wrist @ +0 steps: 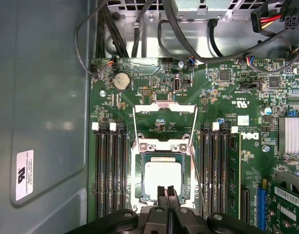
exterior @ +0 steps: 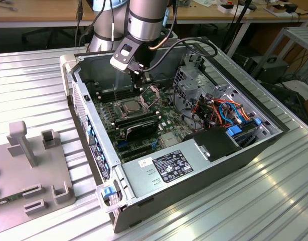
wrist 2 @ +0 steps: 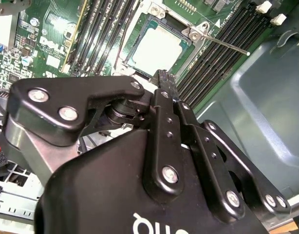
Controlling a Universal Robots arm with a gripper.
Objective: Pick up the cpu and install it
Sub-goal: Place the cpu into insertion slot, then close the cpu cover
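Note:
The cpu [wrist: 161,176] is a small square chip with a dull grey top. It lies flat in the motherboard socket [wrist: 139,183], also seen as the cpu [wrist 2: 157,46] and the cpu [exterior: 130,106]. The socket's metal load plate [wrist: 164,117] is hinged up and open, and its thin lever [wrist 2: 227,45] stands free beside it. My gripper [wrist: 166,191] hovers just above the edge of the cpu, its two black fingers shut together with nothing between them. It shows as the gripper [wrist 2: 161,75] and the gripper [exterior: 139,84] inside the open computer case.
Black memory slots [wrist: 110,170] flank the socket on both sides. Cable bundles [exterior: 214,110], a drive cage [exterior: 191,75] and the power supply [exterior: 169,163] fill the case's other end. The case walls [exterior: 86,108] ring the board. A grey fixture [exterior: 31,170] sits on the table.

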